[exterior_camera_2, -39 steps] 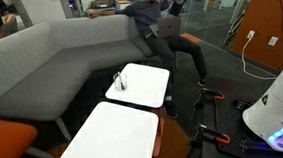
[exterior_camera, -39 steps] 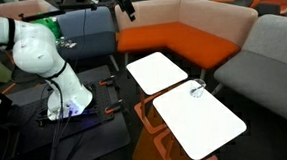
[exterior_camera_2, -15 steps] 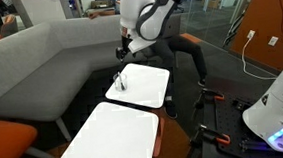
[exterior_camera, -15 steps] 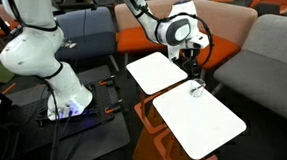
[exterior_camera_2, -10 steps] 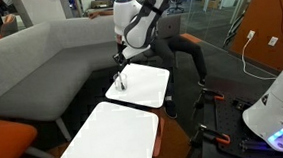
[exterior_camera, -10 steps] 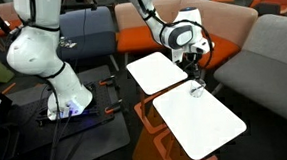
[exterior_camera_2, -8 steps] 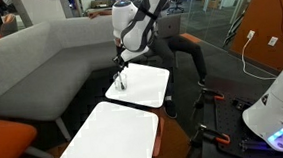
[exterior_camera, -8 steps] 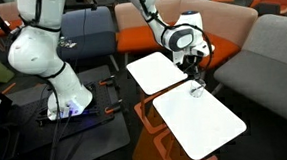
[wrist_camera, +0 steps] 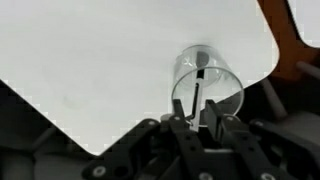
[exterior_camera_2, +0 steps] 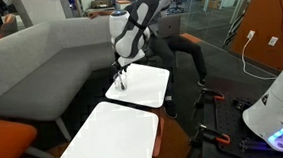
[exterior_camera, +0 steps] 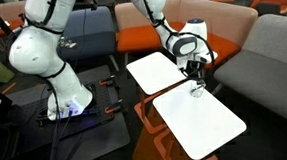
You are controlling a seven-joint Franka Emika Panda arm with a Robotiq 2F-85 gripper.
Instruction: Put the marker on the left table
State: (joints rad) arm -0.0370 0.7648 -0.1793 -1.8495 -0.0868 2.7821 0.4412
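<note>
The marker is a thin dark stick leaning inside a small clear cup at a corner of the longer white tabletop. My gripper hangs straight over the cup, visible in both exterior views. Its jaws are narrowed to either side of the marker's upper end, with light still showing between the stick and one finger. The left table is the squarer white top beside it, and nothing lies on it.
Grey sofa and orange seat curve round the tables. A person's legs stretch near the far table. The cup stands close to the tabletop edge. The robot base stands on a black platform.
The arm has come down from above the sofa to hover over the cup. The jaws have narrowed around the marker's top. The cup and marker have not moved.
</note>
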